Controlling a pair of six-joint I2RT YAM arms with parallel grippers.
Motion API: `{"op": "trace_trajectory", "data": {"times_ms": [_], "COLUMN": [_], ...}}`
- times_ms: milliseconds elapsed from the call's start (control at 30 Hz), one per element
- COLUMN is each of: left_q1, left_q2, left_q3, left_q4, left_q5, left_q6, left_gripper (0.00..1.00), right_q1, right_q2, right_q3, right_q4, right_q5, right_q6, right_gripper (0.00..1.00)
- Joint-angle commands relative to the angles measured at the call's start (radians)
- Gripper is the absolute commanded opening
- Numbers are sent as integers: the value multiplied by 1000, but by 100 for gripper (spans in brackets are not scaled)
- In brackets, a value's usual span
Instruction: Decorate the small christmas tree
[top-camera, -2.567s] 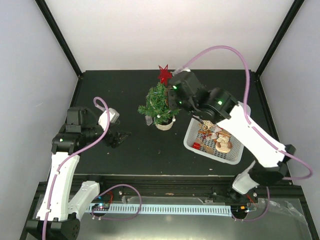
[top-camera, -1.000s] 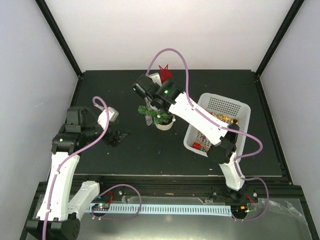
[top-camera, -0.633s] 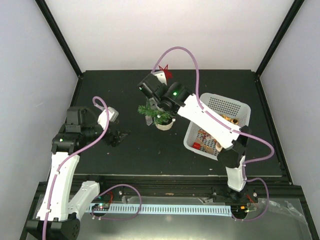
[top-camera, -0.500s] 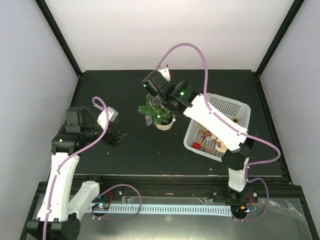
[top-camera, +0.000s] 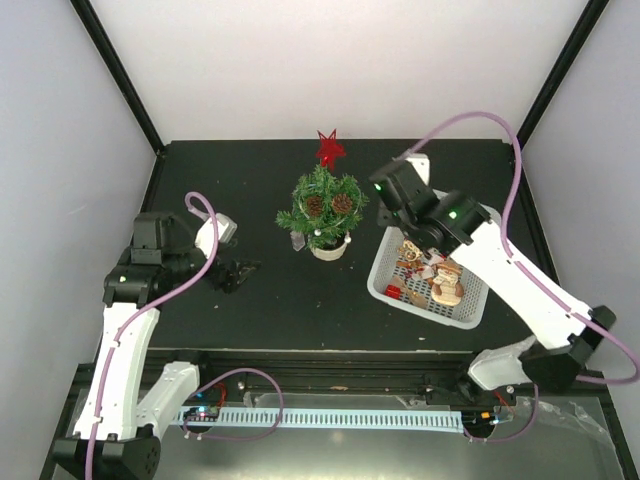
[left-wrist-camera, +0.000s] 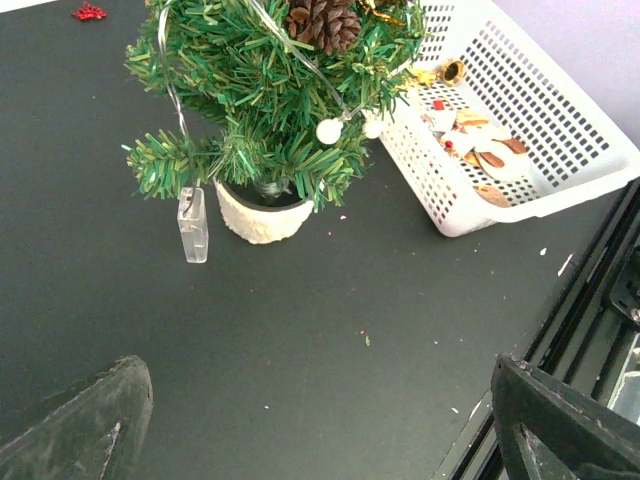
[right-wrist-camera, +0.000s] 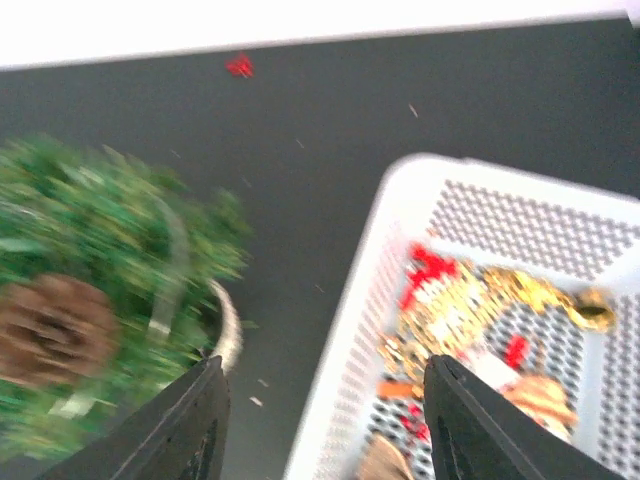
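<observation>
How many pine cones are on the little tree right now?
2. The left pine cone and the right pine cone sit side by side high on the tree, below the red star. Others may be hidden behind branches.

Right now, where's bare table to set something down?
Bare: the table strip in front of the small christmas tree, between left end effector and white basket; also the back-left corner. Crowded: the tree–basket gap, right arm overhead.
</observation>
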Motion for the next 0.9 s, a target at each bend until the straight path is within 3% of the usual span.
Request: {"op": "trace_trajectory", "data": {"times_ms": [0,233,400,533,867], "left_q1": [7,7,6,6,6], "left_q2": [43,103,134,169,229], "left_q3": [19,31,36,43,53], "left_q4": [14,11,15,13,9], "left_q5": [10,3,-17,-18,-17], "left_q6": [4,7,6,5,5], "left_gripper": [93,93,93,92,92], "right_q1": [-83,-133,-254,-252,-277], "right_q2": [-109,-123,-92,-125,-33], "right_q3": [-245,-398,-523,-563,-642], "right_q4": [74,147,214,282,289], "right_q5": [-94,-180,-356,-437,-384], "right_q6": [43,28,43,-6,52], "right_gripper": [56,55,53,50,54]}}
